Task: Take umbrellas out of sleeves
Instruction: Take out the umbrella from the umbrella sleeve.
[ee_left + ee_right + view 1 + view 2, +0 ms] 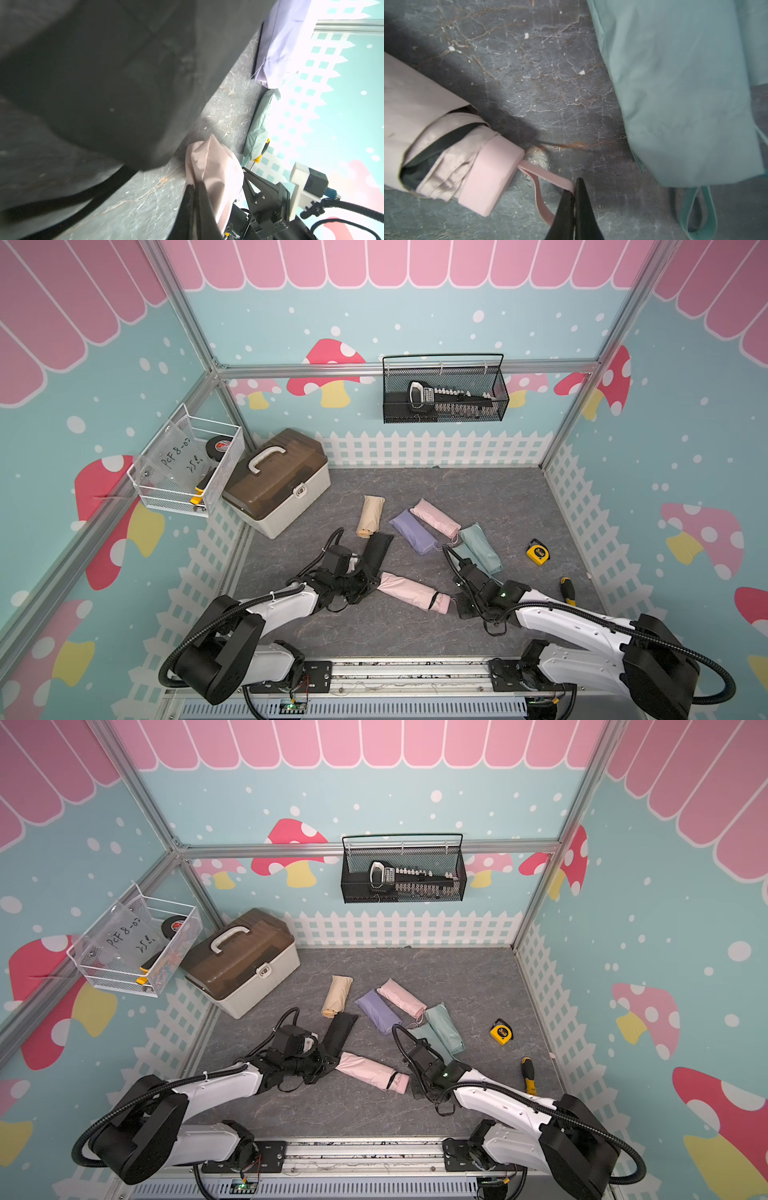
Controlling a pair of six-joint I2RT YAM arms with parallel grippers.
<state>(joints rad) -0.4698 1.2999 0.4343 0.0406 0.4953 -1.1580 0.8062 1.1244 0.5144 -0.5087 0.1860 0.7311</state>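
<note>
The near pink sleeve (pixel 405 591) is lying on the grey table (pixel 457 489), close to the robot, and everything else is placed from it.

The left gripper (pixel 195 186) is sitting at this sleeve's left end. Its two fingers are squeezing tight on a fold of the pink cloth. At the sleeve's right end the pink umbrella (pixel 452 162) is poking out, with its folded cloth and blocky pink handle (pixel 492 178) showing. A thin wrist loop (pixel 548 176) is coming off the handle. The right gripper (pixel 574 187) is pinching that loop just beside the handle, with its fingers closed together on it.

Well to the right of the sleeve, a screwdriver (pixel 568 591) is lying on the table. A yellow tape measure (pixel 537 551) is sitting a bit farther back.

Just behind the sleeve's left end, the black sleeve (pixel 378 549) is lying pointing away from the robot. Behind the sleeve's right end, two mint sleeves (pixel 482 545) are lying side by side and touching.

Farther back, the lilac sleeve (pixel 413 533) and the far pink sleeve (pixel 434 516) are lying next to each other. The beige sleeve (pixel 370 516) is lying behind the black one.

Far back and to the left of the near pink sleeve, a toolbox (pixel 278 481) with a brown lid is sitting. A white wire basket (pixel 187 464) is hanging on the wall past the toolbox. A black mesh basket (pixel 444 389) is hanging on the back wall.
</note>
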